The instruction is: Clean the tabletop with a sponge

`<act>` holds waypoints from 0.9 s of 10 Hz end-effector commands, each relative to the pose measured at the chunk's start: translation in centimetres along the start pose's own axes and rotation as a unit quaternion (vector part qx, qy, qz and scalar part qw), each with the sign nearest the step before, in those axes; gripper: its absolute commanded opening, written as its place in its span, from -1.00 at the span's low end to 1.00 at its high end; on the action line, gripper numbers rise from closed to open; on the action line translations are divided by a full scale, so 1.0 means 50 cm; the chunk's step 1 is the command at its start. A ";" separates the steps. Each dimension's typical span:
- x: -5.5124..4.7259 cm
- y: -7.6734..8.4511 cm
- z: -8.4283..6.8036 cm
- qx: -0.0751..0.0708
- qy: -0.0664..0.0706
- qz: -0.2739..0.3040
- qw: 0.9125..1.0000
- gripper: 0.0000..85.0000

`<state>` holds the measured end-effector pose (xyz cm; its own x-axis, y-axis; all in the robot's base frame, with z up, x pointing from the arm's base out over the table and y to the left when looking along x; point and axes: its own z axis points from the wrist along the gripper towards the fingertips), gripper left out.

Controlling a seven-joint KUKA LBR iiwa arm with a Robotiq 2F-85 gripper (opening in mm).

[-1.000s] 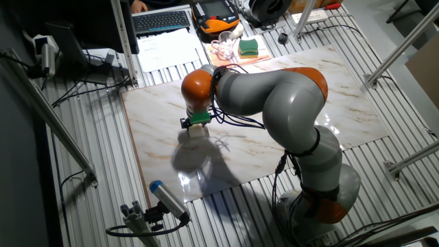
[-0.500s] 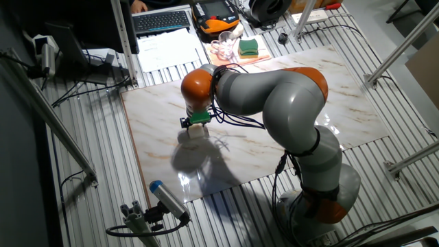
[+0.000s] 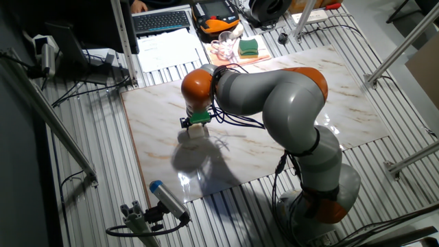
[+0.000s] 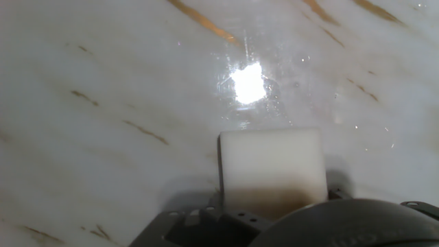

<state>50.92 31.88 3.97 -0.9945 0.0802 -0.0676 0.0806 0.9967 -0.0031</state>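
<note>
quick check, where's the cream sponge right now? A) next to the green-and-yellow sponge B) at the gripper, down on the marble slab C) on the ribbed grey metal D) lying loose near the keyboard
B: the sponge sits at the end of the gripper, down on the marble tabletop. The hand view shows it right against the hand with glossy marble all around it.

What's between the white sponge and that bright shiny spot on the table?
Nothing. In the hand view, only bare marble tabletop lies between the sponge and the glare spot.
</note>
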 end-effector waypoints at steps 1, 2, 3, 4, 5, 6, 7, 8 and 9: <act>0.000 0.000 0.001 0.000 0.000 0.000 1.000 0.60; -0.001 0.000 0.002 0.000 0.000 0.000 1.000 0.60; -0.001 0.000 0.002 -0.001 0.000 0.001 1.000 0.60; -0.001 0.000 0.004 -0.001 0.000 0.001 1.000 0.60; -0.001 0.001 0.007 -0.001 -0.001 0.001 1.000 0.60; -0.002 0.001 0.009 -0.002 -0.001 0.001 1.000 0.60; -0.002 0.001 0.009 -0.002 -0.001 0.001 1.000 0.60; -0.002 0.001 0.008 -0.002 -0.001 0.001 1.000 0.20; -0.002 0.001 0.006 -0.003 0.001 -0.001 1.000 0.20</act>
<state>51.02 31.94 3.66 -0.9947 0.0785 -0.0665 0.0785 0.9969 0.0027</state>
